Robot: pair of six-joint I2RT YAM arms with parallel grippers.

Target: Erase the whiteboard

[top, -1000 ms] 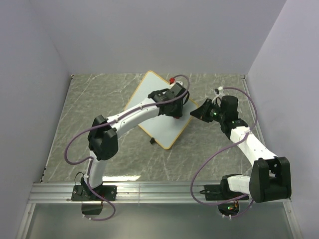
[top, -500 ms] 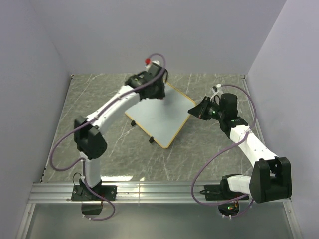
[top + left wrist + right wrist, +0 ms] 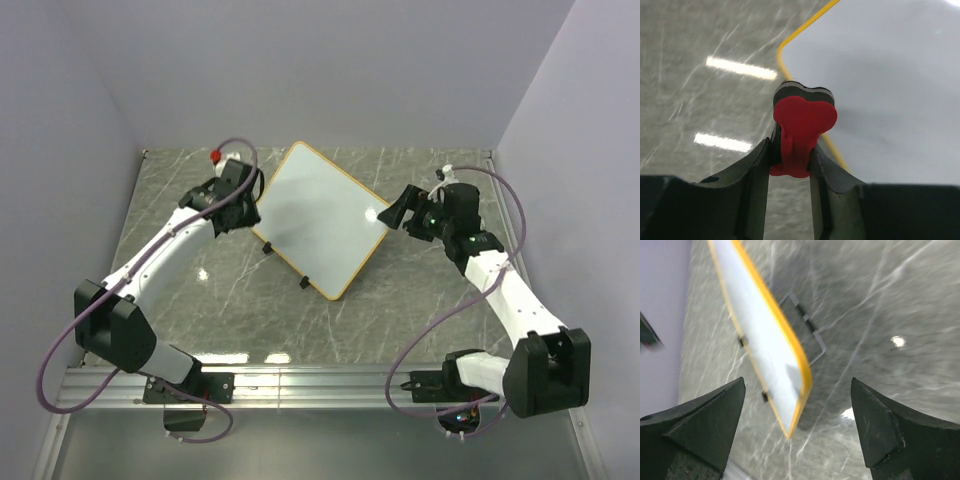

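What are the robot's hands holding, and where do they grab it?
The left gripper pinches a small red-and-black eraser block by its narrow red end. The right gripper is open, holding nothing.

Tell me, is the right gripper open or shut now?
Open. In the right wrist view, the right gripper has its fingers far apart, and a corner of the whiteboard lies between them without touching either.

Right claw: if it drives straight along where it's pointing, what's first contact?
Probably the whiteboard: its yellow-rimmed corner sits dead ahead of the right claw, between the open jaws. Depth is unclear; aimed slightly lower, it would meet the table instead.
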